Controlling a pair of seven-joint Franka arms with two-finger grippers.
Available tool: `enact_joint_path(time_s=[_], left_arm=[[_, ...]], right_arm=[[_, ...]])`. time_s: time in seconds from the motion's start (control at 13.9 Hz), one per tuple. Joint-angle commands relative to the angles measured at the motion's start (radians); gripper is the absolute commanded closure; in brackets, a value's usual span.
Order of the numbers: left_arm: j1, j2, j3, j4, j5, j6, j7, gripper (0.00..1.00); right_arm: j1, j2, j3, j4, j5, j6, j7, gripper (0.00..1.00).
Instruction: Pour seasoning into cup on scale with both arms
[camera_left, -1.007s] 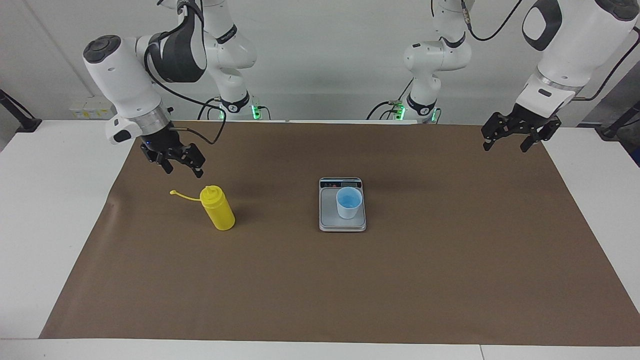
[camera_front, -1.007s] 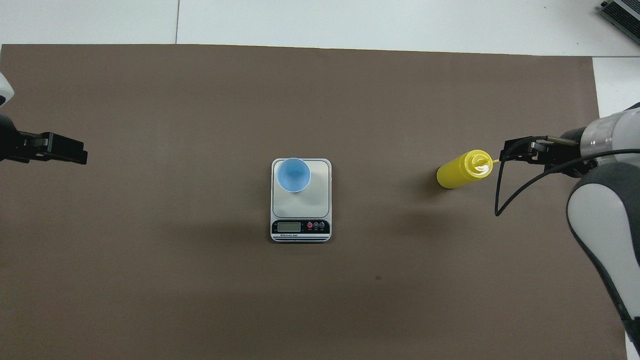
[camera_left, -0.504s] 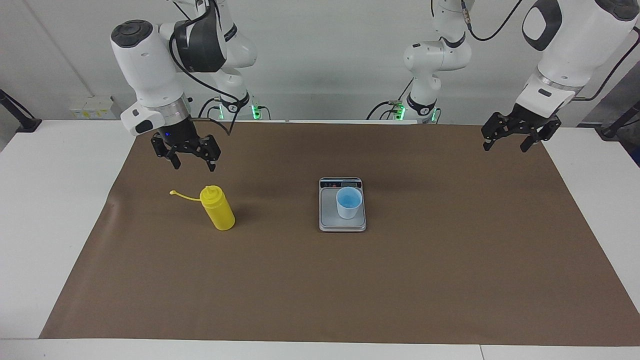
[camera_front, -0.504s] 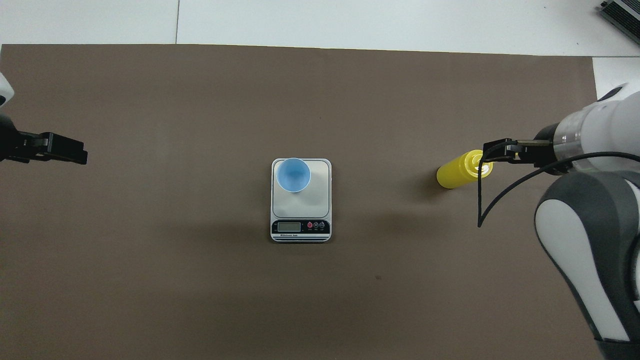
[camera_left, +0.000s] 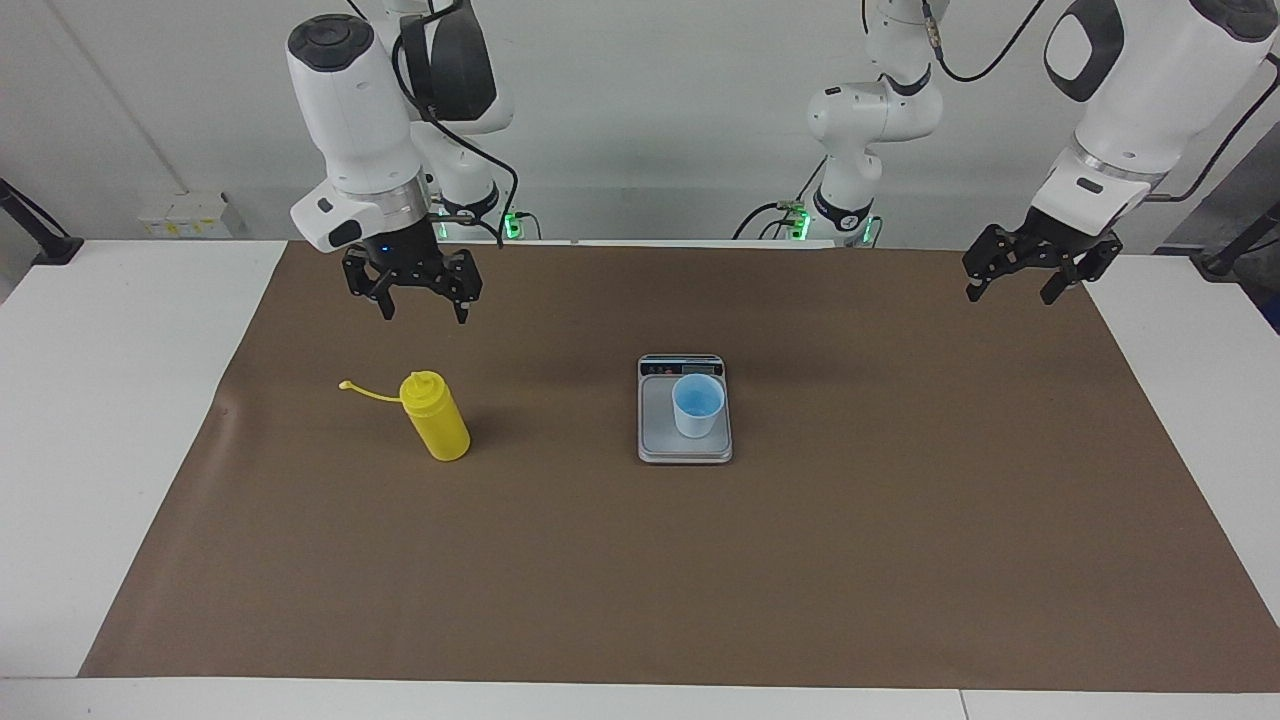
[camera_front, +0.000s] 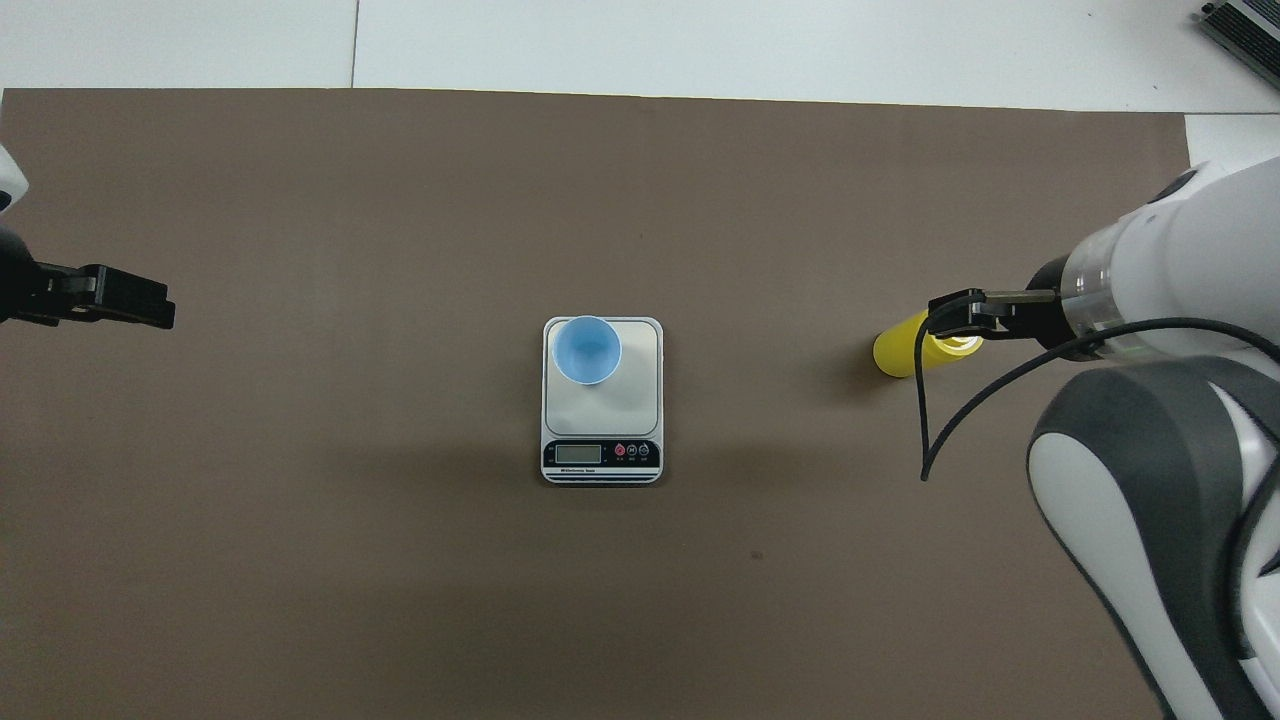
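Bottle below my open right gripper

The bright yellow cylindrical plastic squeeze bottle stands upright under my spread fingers; my left gripper, also open, waits well apart.

No text can be read; the scale's display strip perhaps carries small print, too fine to make out.

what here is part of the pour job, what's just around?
Job:
- yellow squeeze bottle, upright on the mat
- blue cup on the scale
- right gripper, open, over the mat near the bottle
- left gripper, open, waiting

Around:
- brown mat
- white table
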Motion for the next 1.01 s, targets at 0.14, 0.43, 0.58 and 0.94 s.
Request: enact_joint_path(time_s=[0.14, 0.43, 0.58, 0.94], left_arm=[[0.014, -0.023, -0.007, -0.018, 0.012, -0.013, 0.001, 0.0], [0.014, -0.023, -0.007, -0.018, 0.01, -0.013, 0.001, 0.0], [0.014, -0.025, -0.007, -0.018, 0.012, -0.013, 0.001, 0.0], [0.014, -0.023, -0.009, -0.018, 0.01, -0.013, 0.001, 0.0]], right_arm=[[-0.015, -0.006, -0.002, 0.013, -0.013, -0.039, 0.005, 0.0], [-0.053, -0.007, -0.003, -0.003, 0.01, -0.033, -0.046, 0.0], [-0.054, -0.015, -0.003, -0.013, 0.01, -0.033, -0.076, 0.0], [-0.051, -0.021, -0.003, -0.023, 0.016, -0.038, -0.073, 0.0]])
